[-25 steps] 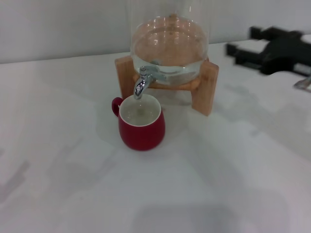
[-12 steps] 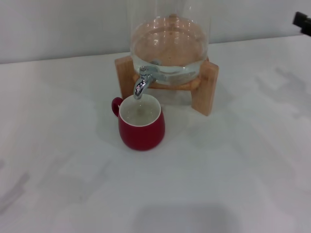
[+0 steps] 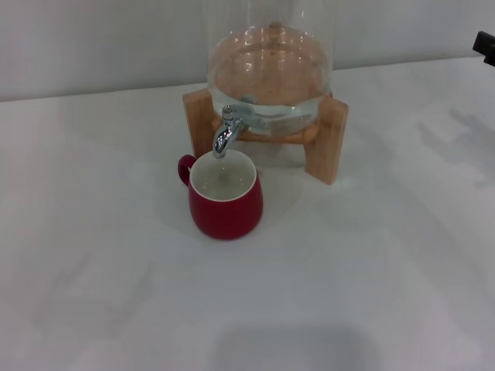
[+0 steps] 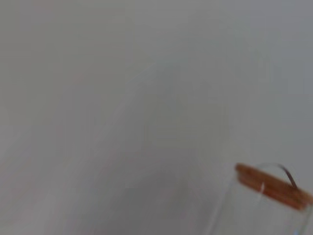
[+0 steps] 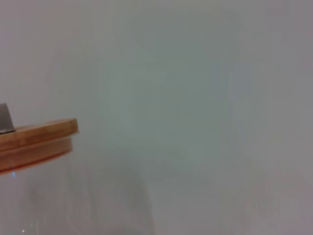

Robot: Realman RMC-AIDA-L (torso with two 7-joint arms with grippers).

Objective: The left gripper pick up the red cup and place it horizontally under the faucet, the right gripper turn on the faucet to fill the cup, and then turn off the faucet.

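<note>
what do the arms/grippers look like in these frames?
Almost nothing shows. In the head view only a small black boxy piece of the right gripper pokes in at the right edge; no cable, label or wrist is visible there. The left gripper is out of view, and neither wrist view shows its own fingers, only the wooden lid of the glass dispenser.

Dispenser (image 3: 271, 69) on stand (image 3: 325, 139) near desk (image 3: 371, 294) back edge, centre. Tap (image 3: 227, 131) juts from its front toward desk front edge. Cup (image 3: 225, 195) upright on desk directly under tap spout, handle toward left back. Gripper (image 3: 485, 45) tip at far right edge.
</note>
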